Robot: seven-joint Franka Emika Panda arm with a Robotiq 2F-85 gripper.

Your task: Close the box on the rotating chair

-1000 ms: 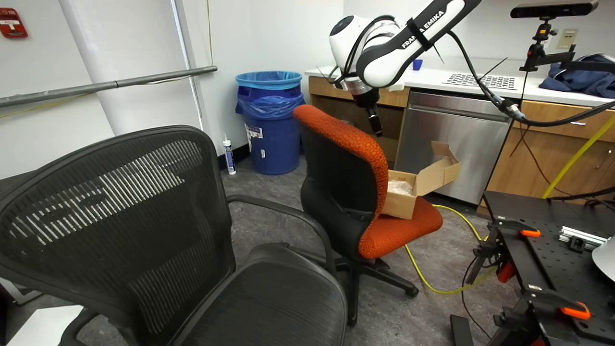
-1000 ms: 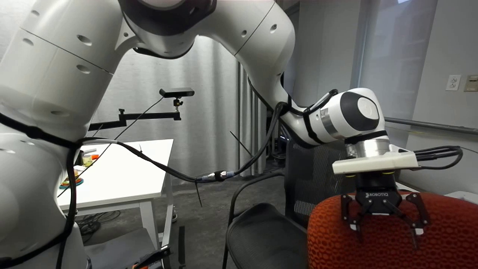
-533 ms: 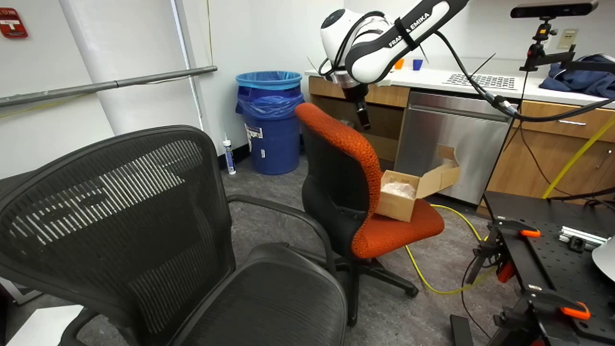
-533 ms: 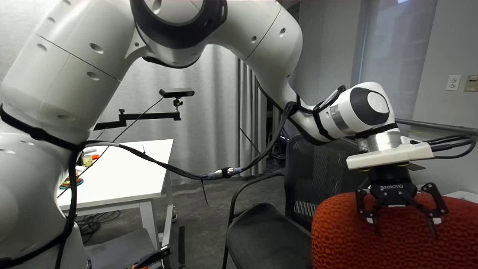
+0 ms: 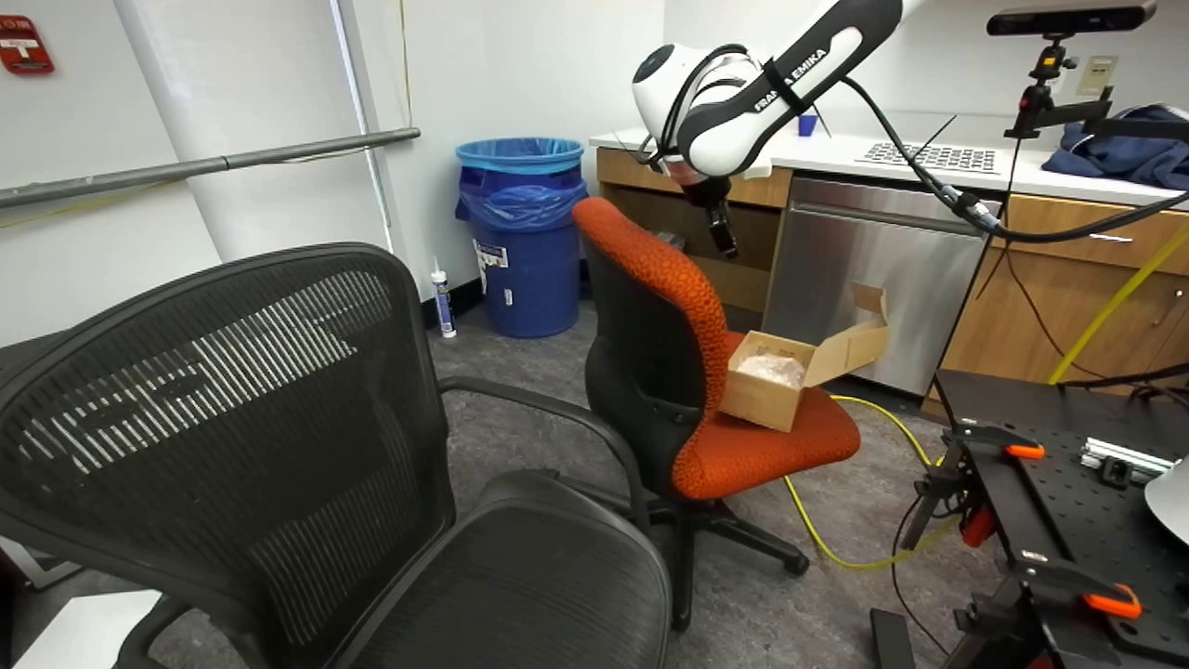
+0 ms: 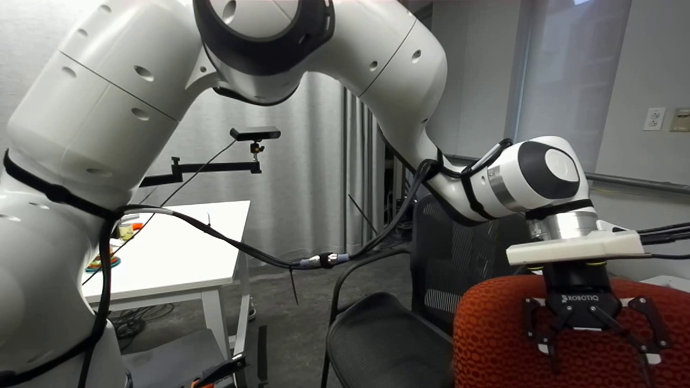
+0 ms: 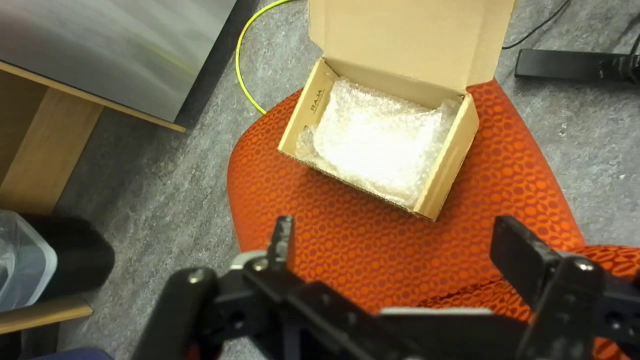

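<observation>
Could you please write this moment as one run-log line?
gripper: open, nothing held | box: on rotating chair, lid raised, bubble wrap inside | status: not yet closed

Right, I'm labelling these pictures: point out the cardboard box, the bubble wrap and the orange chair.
Cardboard box [image 5: 760, 403]: in an exterior view, on a side wall.
Bubble wrap [image 7: 377, 142]: in the wrist view, on its upper surface.
Orange chair [image 7: 390, 247]: in the wrist view, on the seat.
</observation>
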